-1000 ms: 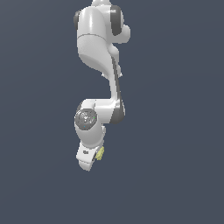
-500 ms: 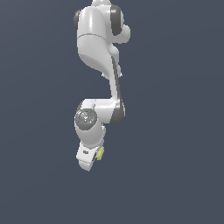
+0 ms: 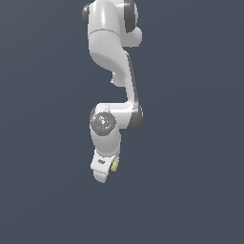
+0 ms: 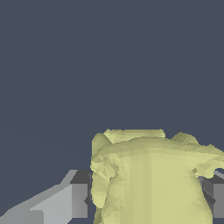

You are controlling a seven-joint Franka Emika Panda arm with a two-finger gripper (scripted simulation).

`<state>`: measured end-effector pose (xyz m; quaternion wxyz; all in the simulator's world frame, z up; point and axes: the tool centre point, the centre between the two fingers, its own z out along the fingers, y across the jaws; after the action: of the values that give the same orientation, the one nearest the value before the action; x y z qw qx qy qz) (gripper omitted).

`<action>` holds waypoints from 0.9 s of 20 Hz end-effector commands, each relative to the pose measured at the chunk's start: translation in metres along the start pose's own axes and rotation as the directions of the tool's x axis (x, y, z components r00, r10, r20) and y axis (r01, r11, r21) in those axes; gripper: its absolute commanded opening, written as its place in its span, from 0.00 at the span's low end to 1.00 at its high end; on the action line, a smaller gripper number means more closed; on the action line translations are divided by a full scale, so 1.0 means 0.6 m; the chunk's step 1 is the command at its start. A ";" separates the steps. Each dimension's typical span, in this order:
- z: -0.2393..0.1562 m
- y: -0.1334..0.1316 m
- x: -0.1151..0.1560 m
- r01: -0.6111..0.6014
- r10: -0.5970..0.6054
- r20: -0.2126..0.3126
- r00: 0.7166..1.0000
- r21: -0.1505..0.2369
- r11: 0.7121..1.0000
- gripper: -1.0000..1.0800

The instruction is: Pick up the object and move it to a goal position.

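The white end effector [image 3: 106,170] is clenched on the small pale yellow-green bumpy block [image 3: 115,164], whose faces press against both grey fingers [image 4: 74,199] in the wrist view. No readable writing shows. The white jointed arm [image 3: 114,57] hangs downward, wrist bent, carrying the block aloft against plain dark background.

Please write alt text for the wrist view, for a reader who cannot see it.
A pale yellow-green bumpy object fills the lower part of the picture, held between two grey fingers of the gripper. Behind it is only a plain dark blue-grey background.
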<state>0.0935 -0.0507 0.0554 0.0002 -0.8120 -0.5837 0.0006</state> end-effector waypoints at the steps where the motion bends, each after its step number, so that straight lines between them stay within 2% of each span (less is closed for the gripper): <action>1: -0.016 -0.016 0.024 0.001 -0.001 0.000 1.000 -0.001 1.000 0.00; 18: -0.165 -0.168 0.251 0.001 -0.001 0.001 1.000 -0.001 1.000 0.00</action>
<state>0.0493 0.1134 0.1482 -0.0005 -0.8111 -0.5849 0.0001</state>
